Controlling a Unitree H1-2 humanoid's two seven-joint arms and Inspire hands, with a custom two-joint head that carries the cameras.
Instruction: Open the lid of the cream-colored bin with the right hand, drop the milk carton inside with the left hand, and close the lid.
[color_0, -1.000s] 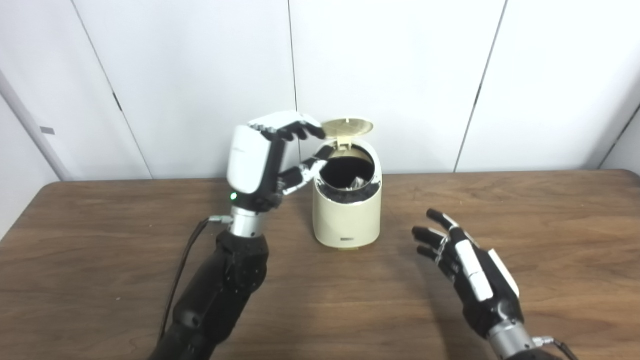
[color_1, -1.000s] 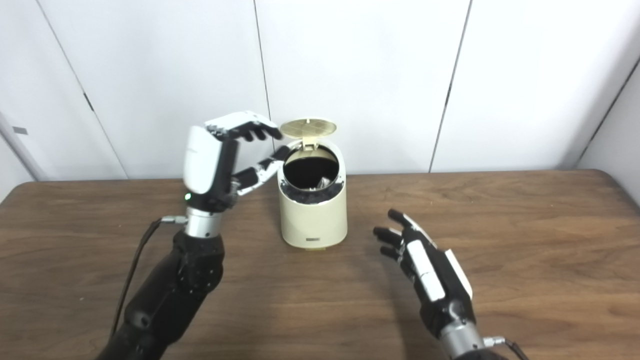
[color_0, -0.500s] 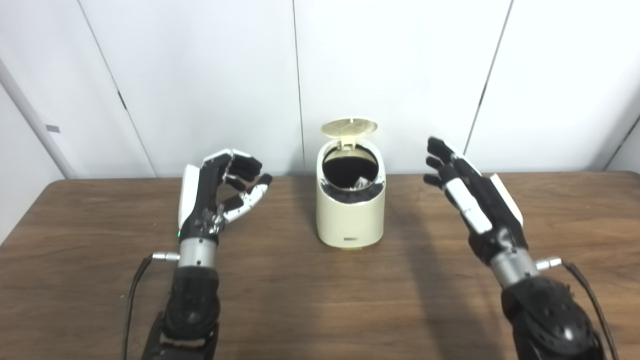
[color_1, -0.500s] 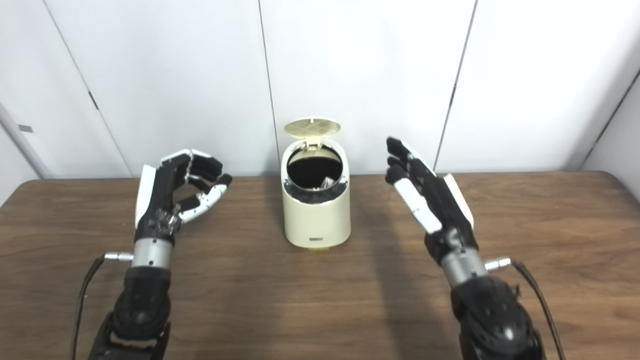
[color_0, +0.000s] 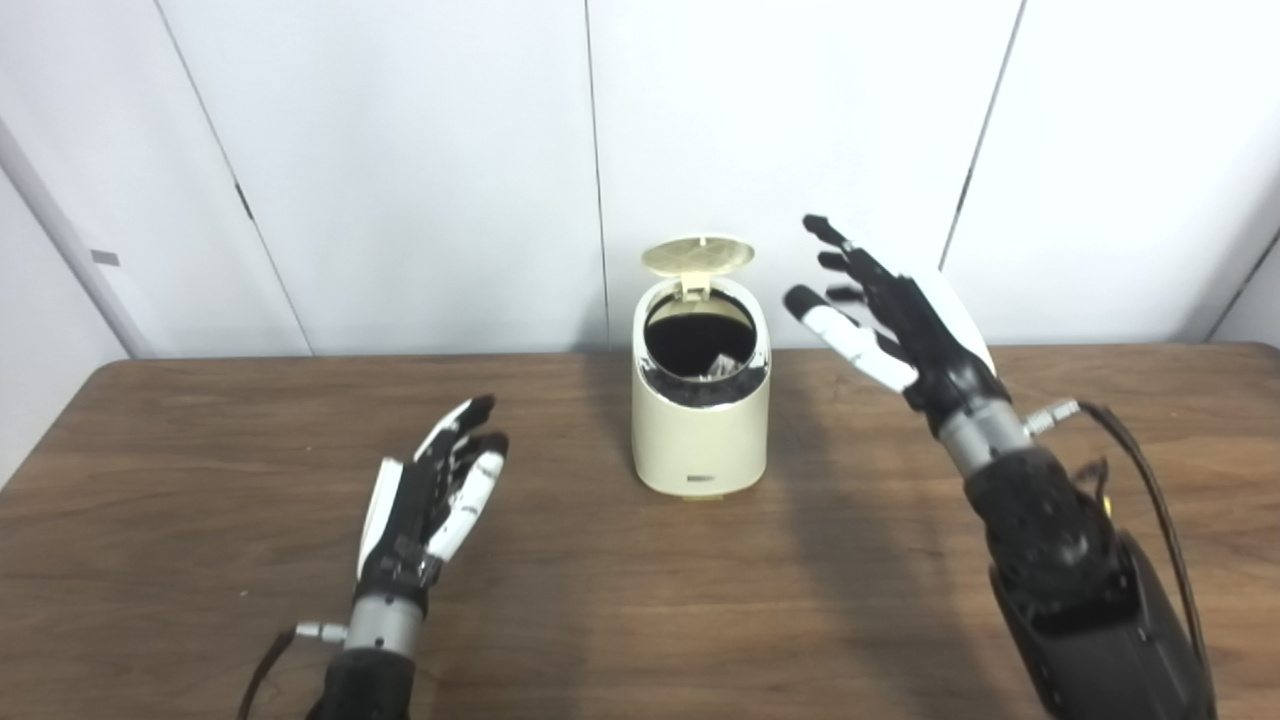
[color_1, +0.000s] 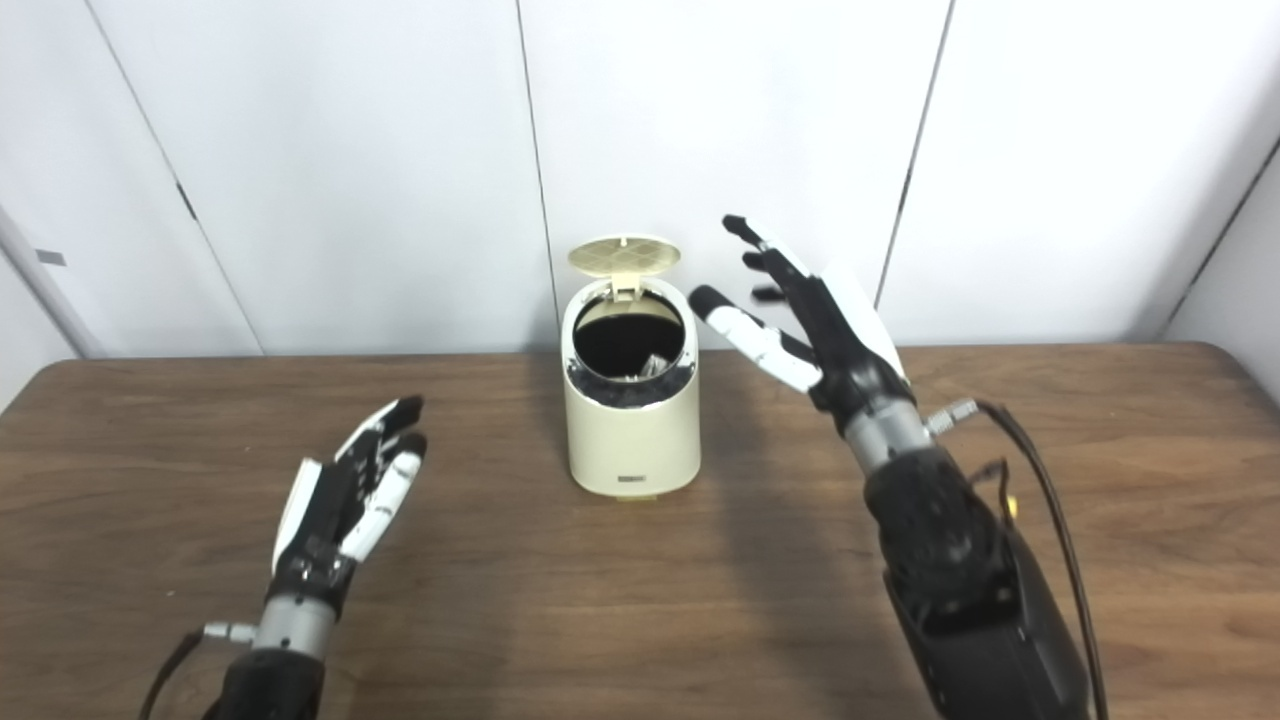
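The cream-colored bin (color_0: 700, 440) stands on the middle of the wooden table (color_0: 640, 600), its round lid (color_0: 697, 255) tipped up and back. Inside the dark opening a pale corner of the milk carton (color_0: 718, 367) shows. My right hand (color_0: 895, 315) is raised to the right of the bin at lid height, open, fingers spread toward the lid and apart from it. My left hand (color_0: 430, 495) is low over the table, front left of the bin, open and holding nothing.
White wall panels stand right behind the table's far edge. Black cables trail from both wrists, the right one (color_0: 1140, 470) looping beside the forearm.
The left hand dropped back toward me and flattened out over the table. The right hand rose and swung in toward the lid.
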